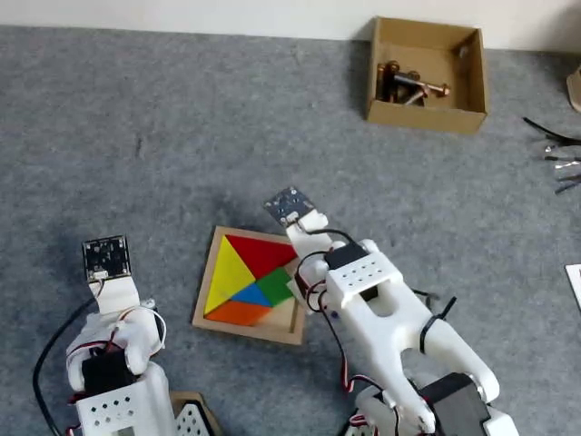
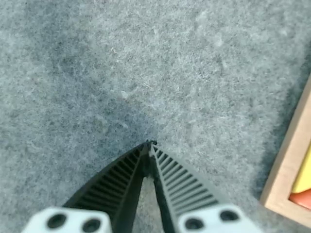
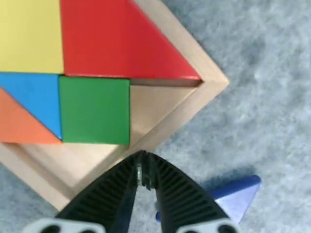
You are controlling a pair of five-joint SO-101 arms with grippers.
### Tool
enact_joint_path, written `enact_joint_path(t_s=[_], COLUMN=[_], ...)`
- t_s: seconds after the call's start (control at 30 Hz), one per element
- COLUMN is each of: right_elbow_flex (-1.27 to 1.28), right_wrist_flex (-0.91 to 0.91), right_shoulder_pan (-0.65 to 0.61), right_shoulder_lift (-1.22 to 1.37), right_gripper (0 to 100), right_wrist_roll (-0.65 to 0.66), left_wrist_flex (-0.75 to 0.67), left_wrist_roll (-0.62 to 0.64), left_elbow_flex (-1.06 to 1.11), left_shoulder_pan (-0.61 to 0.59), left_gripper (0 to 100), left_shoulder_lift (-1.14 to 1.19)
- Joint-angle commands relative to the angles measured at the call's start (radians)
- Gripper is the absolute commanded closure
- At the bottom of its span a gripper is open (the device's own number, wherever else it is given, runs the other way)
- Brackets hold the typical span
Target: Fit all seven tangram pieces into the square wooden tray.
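The square wooden tray (image 1: pixel 292 329) lies on the grey carpet and holds a yellow triangle (image 1: pixel 227 268), a red triangle (image 1: pixel 263 252), a light blue piece (image 1: pixel 252 295), a green square (image 1: pixel 277 283) and an orange triangle (image 1: pixel 241 312). Bare wood (image 3: pixel 158 104) shows beside the green square (image 3: pixel 95 109) and along the tray's rim. My right gripper (image 3: pixel 144 167) is shut with nothing in it, over the tray's rim (image 3: pixel 204 90). A darker blue piece (image 3: pixel 235 196) lies on the carpet just outside the tray, partly hidden by the fingers. My left gripper (image 2: pixel 149 145) is shut and empty over bare carpet, with the tray's edge (image 2: pixel 286 170) beside it.
A cardboard box (image 1: pixel 427 113) with metal parts stands at the back right. Loose cables (image 1: pixel 558 150) lie at the right edge. A wooden object (image 1: pixel 195 413) shows by the left arm's base. Open carpet stretches behind and to the left of the tray.
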Motion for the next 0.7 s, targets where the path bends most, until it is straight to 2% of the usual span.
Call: enact_joint_path(t_s=[0.0, 0.67], right_elbow_flex=[-0.056, -0.054], right_wrist_flex=[0.016, 0.067], right_shoulder_pan=[0.019, 0.013], right_shoulder_lift=[-0.036, -0.038], right_gripper=[99.4, 99.4], right_wrist_roll=[0.009, 0.009], left_wrist_flex=[0.003, 0.003], left_wrist_roll=[0.011, 0.011], left_elbow_flex=[0.019, 0.019], left_shoulder_pan=[-0.013, -0.013], left_gripper=[99, 99], left_shoulder_lift=[-0.005, -0.005])
